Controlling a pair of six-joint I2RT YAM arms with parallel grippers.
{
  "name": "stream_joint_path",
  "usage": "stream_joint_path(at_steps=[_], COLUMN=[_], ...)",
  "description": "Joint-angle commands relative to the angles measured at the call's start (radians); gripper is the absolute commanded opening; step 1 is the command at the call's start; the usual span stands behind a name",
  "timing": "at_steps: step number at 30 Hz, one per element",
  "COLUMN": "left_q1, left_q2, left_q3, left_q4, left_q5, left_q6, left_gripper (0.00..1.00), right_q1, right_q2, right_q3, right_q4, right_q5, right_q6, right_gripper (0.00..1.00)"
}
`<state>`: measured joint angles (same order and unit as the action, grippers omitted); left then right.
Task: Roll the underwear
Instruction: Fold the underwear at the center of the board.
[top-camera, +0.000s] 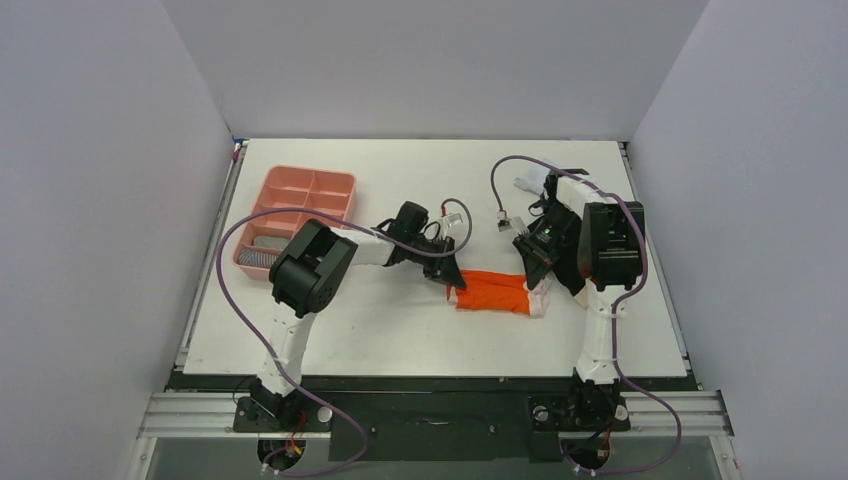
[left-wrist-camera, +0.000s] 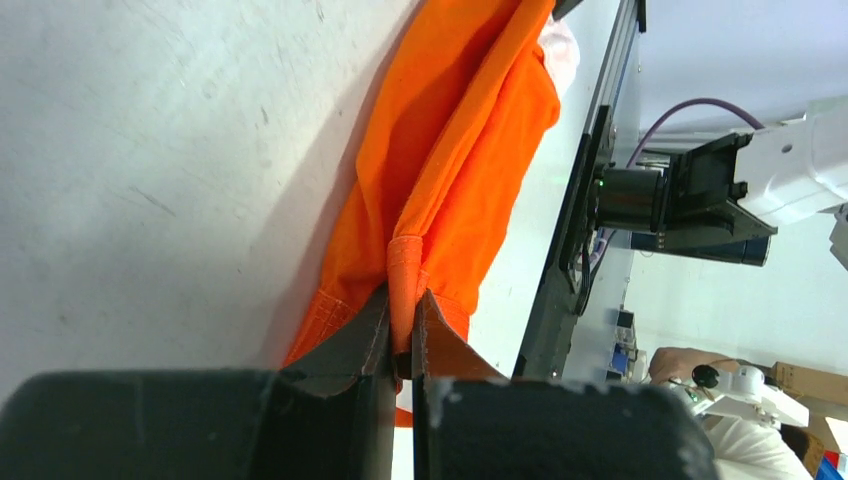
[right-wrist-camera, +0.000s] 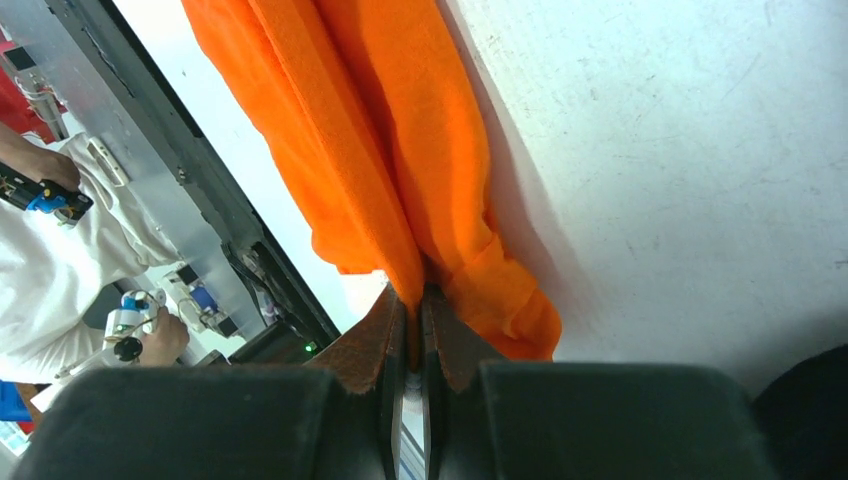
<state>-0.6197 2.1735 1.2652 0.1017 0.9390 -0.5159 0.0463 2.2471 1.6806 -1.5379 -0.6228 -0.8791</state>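
Black left fingers (left-wrist-camera: 384, 328) are pressed together on a hemmed edge of the orange underwear (left-wrist-camera: 450, 150). From them the cloth runs away in long folds over the white counter (left-wrist-camera: 150, 150). Right fingers (right-wrist-camera: 394, 325) are pressed together too, pinching the opposite end of the same garment. Between the two pairs of fingers the underwear lies stretched as a narrow band on the counter, with its white-trimmed end just beside the right fingers. Beyond the left fingers, toward the far left corner, a pink tray (top-camera: 300, 170) with compartments stands well apart from the cloth.
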Motion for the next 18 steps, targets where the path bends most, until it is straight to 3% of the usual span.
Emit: stream_joint_path(at_steps=[1, 9, 18], left_q1=[0.011, 0.011, 0.009], left_q2=[0.028, 0.032, 0.014], left_q3=[0.069, 0.098, 0.103], left_q4=[0.010, -0.041, -0.092], left_q5=[-0.030, -0.077, -0.128], left_q6=[-0.018, 0.033, 0.083], left_gripper=[0.01, 0.20, 0.22], right_q1=[-0.009, -0.011, -0.011], right_q2=[-0.006, -0.027, -0.087], right_q3=[0.027, 0.010, 0.011], right_q4=[0.001, 0.047, 0.070], right_q5=[0.056, 0.095, 0.113], right_q6=[-0.014, 0.008, 0.024], right_gripper=[0.00, 0.00, 0.00])
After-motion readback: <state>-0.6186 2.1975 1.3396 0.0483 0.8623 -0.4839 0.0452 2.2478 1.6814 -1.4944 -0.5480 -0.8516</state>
